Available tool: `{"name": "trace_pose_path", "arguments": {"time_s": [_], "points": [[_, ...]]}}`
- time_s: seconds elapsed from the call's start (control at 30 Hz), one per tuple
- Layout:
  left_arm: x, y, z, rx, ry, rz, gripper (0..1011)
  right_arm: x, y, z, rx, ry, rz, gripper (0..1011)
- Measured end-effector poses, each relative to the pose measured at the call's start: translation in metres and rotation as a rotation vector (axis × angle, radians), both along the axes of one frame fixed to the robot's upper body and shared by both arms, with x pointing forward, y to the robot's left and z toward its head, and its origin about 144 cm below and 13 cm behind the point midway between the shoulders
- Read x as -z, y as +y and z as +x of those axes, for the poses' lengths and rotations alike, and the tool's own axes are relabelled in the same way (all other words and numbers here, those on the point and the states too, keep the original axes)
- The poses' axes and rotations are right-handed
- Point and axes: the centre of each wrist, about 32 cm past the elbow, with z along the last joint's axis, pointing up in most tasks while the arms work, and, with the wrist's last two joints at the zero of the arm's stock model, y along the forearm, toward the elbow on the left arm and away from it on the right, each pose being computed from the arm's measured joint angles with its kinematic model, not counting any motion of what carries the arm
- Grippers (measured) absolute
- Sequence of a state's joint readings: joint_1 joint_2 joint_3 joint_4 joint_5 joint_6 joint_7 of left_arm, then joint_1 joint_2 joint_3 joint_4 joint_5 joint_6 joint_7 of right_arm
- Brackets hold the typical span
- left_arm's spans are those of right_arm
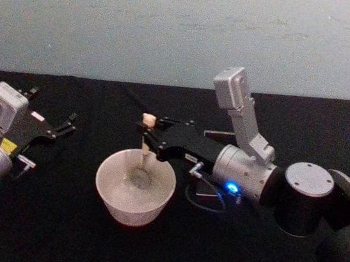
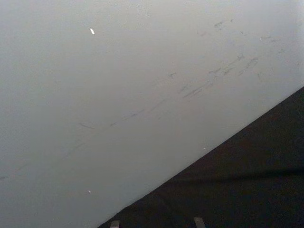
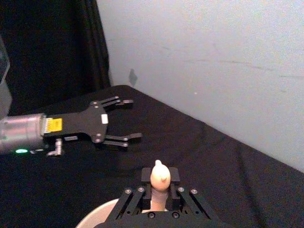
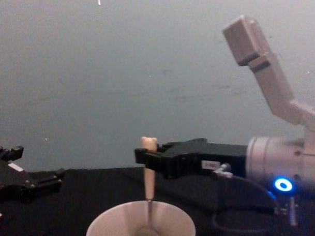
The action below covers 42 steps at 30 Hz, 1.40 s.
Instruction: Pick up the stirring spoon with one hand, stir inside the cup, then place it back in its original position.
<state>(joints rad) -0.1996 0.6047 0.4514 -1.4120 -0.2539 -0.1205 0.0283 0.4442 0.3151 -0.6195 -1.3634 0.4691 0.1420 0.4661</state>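
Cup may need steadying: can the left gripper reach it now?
Probably yes, sideways: bare black table lies between the open left gripper and the cup. Above it, the right gripper holds the stirring spoon.

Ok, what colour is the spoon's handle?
Peach-beige, clearest in the chest view, where the right gripper holds the spoon in the cup; left gripper parked aside.

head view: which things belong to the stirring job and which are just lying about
Job: peach-handled metal stirring spoon, standing in the cream-white round cup; right gripper, shut on its handle.
Idle: left gripper, open, parked at left; dark grey square holder behind the right arm.
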Motion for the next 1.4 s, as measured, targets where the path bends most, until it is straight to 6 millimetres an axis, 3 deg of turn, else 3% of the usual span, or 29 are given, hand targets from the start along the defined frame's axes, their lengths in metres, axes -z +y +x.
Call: {"name": "trace_pose_path", "arguments": {"time_s": [0.37, 0.6, 0.97, 1.4], "points": [[0.000, 0.000, 0.000, 0.000, 0.000, 0.000, 1001, -0.005, -0.036, -0.014, -0.021, -0.005, -0.017, 214], [0.000, 0.000, 0.000, 0.000, 0.000, 0.000, 1001, -0.008, -0.044, -0.025, -0.077, 0.016, -0.011, 214], [0.000, 0.000, 0.000, 0.000, 0.000, 0.000, 1001, -0.005, -0.022, -0.030, -0.141, 0.032, 0.003, 214], [0.000, 0.000, 0.000, 0.000, 0.000, 0.000, 1001, -0.002, 0.009, -0.008, -0.094, 0.009, -0.001, 214]]}}
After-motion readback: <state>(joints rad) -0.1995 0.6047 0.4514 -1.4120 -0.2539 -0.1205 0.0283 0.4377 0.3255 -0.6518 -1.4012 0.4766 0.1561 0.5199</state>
